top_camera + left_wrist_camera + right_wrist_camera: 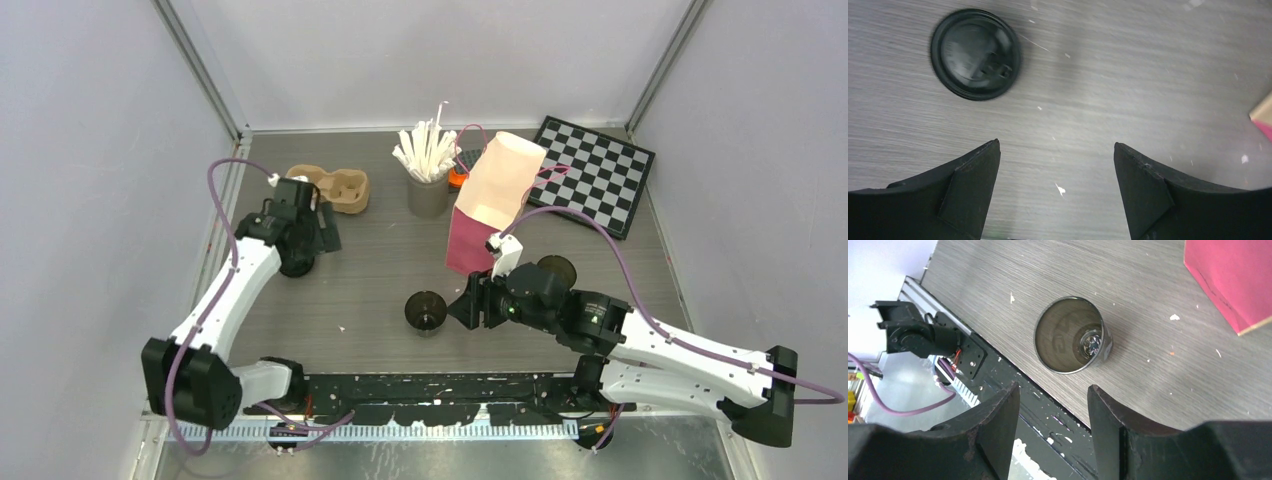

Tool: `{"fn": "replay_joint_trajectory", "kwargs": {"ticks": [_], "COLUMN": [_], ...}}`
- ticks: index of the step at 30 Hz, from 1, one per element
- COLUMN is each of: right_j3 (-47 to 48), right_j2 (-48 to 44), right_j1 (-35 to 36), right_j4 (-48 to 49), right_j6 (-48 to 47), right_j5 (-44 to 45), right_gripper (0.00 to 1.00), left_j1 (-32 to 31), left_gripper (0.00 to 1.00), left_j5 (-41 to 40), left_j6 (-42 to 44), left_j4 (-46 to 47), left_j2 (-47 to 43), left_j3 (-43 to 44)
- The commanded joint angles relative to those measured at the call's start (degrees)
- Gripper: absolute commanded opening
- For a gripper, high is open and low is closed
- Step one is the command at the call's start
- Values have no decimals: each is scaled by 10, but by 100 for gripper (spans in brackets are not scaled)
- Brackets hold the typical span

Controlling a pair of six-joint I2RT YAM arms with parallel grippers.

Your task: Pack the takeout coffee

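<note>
R pincer point(1053, 390) is sitting released, empty, beside lidless cup point(1071, 335) on bench point(1158, 375); L pincer point(1055, 147) is hovering spread, empty, near loose lid point(975, 54), prob. to fetch it for capping.

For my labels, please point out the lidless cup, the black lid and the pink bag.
lidless cup point(1063, 335), right wrist view, inner wall.
black lid point(975, 54), left wrist view, centre of top.
pink bag point(493, 195), top view, pale upper panel.
</note>
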Motion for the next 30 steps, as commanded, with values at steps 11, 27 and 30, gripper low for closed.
{"fn": "replay_joint_trajectory", "kwargs": {"ticks": [11,27,30], "right_j3": [-5,-8,-5], "right_j2": [8,11,15], "right_j1": [3,3,3], "right_j4": [91,87,85], "right_j6": [-52,-41,-37], "right_j5": [-34,-18,-19], "right_gripper": [57,57,57], "left_j1": [247,216,185], "left_gripper": [76,50,50], "left_j5": [-44,40,47], "left_j6": [-198,-136,-96], "left_j4": [90,154,155], "left_j2": [17,55,87], "left_j3": [-63,-67,-49]}}
